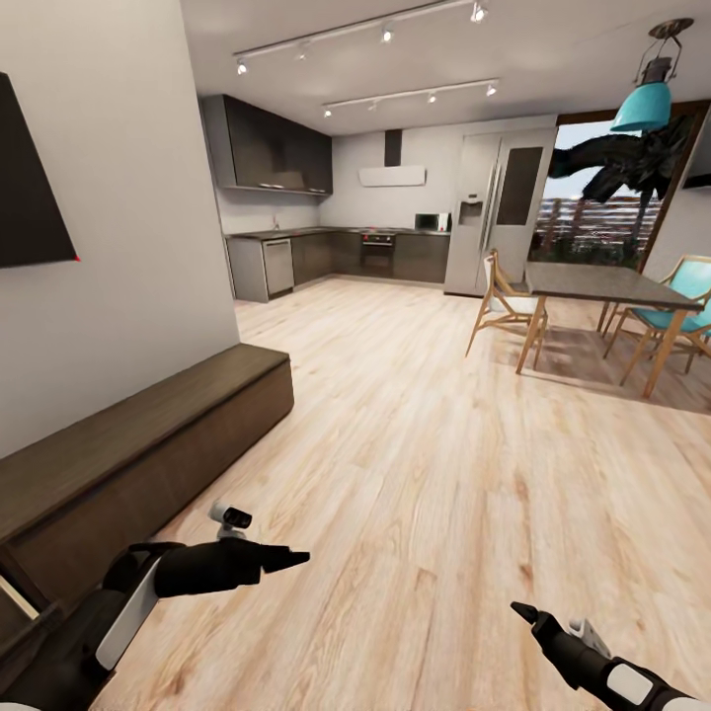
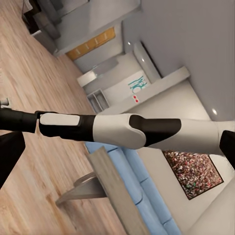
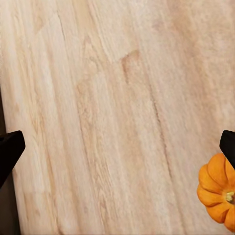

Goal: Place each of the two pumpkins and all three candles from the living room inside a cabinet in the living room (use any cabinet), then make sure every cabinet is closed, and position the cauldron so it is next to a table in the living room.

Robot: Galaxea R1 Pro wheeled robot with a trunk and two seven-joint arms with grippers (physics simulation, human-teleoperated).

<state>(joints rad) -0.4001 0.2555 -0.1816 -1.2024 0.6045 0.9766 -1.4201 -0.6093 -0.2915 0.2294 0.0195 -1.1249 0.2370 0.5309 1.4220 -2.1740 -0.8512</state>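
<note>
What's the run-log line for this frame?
phase: in transit | left gripper: empty, beside cabinet | right gripper: open, empty, over floor | pumpkin: on floor

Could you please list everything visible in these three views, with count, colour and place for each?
Pumpkin: one, orange, on the wooden floor, seen in the right wrist view.
Cabinet: one, dark brown, long and low, along the wall on the left.
Floor: pale wood planks, throughout.
Dining table: one, dark top, far right.
Chairs: teal and wood, around the dining table.
Pendant lamp: one, teal, above the dining table.
Kitchen units: grey, far end of the room.
Sofa: light blue, in the left wrist view.
Left gripper: black, low left, jaws open.
Right gripper: black, low right, open.
</note>
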